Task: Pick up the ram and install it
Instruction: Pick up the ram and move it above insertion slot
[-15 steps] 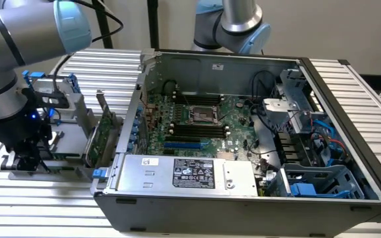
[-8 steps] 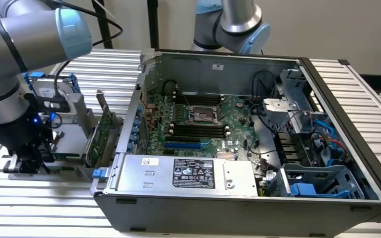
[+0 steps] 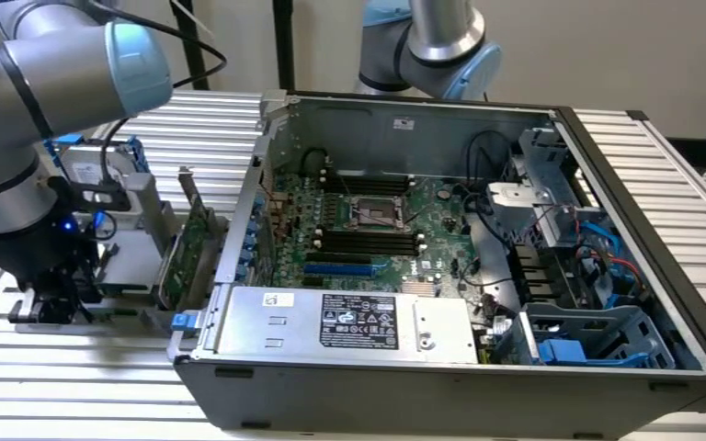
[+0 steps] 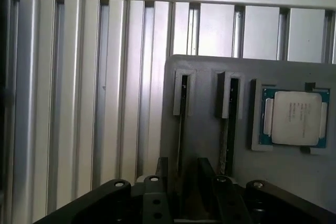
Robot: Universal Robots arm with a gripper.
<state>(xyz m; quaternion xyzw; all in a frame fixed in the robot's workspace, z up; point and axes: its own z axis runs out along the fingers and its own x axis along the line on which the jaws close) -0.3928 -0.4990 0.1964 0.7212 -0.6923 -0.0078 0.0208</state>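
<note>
Your claw (image 4: 184, 164) hangs spread over the gray holder (image 4: 203, 85) on the desk (image 4: 79, 87) — fingers either side of the ram (image 4: 180, 135).

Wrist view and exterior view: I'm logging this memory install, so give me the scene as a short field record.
pincer: open, low over the grey holder, fingers either side of one slot
ram: on edge in that slot, not gripped
second stick: in the neighbouring slot
processor: in a recess of the same holder
computer case: open, at the exterior view's right of the arm
memory slots: black, look empty
progress: ram not yet lifted
</note>
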